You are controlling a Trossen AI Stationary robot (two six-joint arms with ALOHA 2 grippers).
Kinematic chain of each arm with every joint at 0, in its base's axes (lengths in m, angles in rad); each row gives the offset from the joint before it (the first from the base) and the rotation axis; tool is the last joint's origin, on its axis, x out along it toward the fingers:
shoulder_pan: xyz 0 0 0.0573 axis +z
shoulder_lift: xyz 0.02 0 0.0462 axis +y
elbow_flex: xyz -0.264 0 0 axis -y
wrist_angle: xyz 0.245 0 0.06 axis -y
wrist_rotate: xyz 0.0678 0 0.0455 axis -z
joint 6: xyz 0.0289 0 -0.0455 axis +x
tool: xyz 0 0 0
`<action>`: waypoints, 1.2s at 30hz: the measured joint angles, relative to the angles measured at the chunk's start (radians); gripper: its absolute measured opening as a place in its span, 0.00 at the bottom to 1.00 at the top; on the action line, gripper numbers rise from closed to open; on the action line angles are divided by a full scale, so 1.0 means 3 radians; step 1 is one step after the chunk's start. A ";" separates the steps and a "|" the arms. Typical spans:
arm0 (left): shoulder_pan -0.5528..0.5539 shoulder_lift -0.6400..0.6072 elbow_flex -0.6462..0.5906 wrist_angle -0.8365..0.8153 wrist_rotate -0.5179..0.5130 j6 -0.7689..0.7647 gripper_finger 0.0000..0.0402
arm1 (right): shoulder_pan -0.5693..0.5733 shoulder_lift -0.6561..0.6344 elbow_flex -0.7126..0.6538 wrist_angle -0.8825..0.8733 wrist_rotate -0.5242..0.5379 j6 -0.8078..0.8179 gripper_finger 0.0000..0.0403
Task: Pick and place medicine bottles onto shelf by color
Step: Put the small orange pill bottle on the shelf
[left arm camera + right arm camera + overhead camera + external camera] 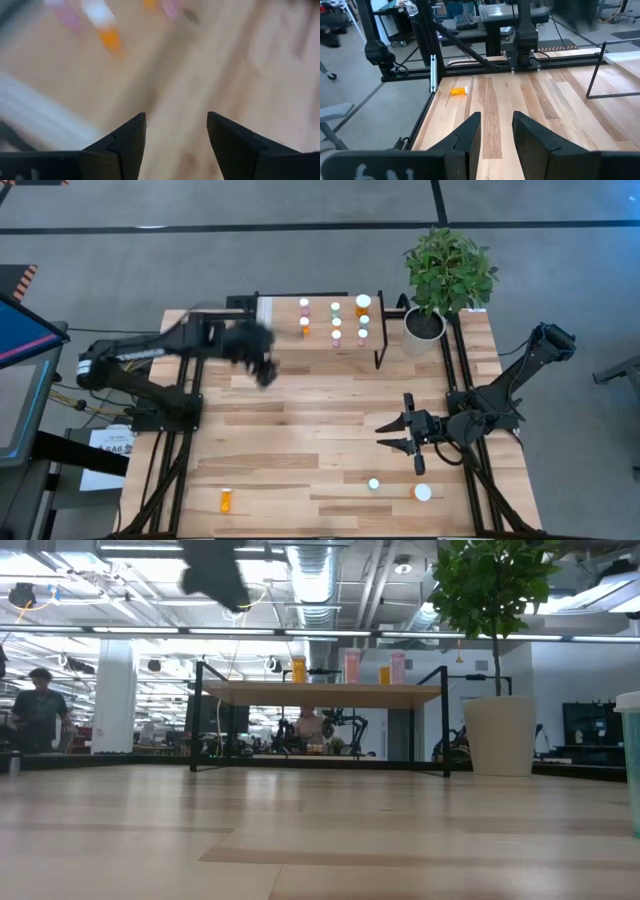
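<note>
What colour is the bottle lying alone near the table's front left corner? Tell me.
Orange, with a white cap: the lying bottle shows best in the right wrist view.

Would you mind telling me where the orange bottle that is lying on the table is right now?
In the high view the orange bottle lies on its side near the table's front-left corner, far from the shelf.

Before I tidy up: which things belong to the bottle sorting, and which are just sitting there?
Job: shelf; bottles on it; orange bottle, small bottle, white-capped bottle on the table.
Idle: plant; pot.
</note>
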 joint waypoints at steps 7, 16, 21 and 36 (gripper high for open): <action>-0.1760 -0.0395 -0.0726 0.0013 -0.0402 -0.1659 0.44 | 0.0000 0.0000 0.0000 0.0040 0.0000 0.0017 0.33; -0.3427 -0.0177 -0.1194 0.0097 -0.0575 -0.4066 0.43 | -0.0003 0.0000 0.0000 0.0085 0.0000 0.0031 0.33; -0.3941 0.0288 -0.1235 0.0193 -0.0427 -0.5063 0.43 | -0.0003 0.0000 0.0000 0.0083 0.0000 0.0029 0.33; -0.4076 0.1293 -0.1232 0.0962 0.0338 -0.5561 0.55 | -0.0003 0.0000 0.0000 0.0083 0.0000 0.0025 0.33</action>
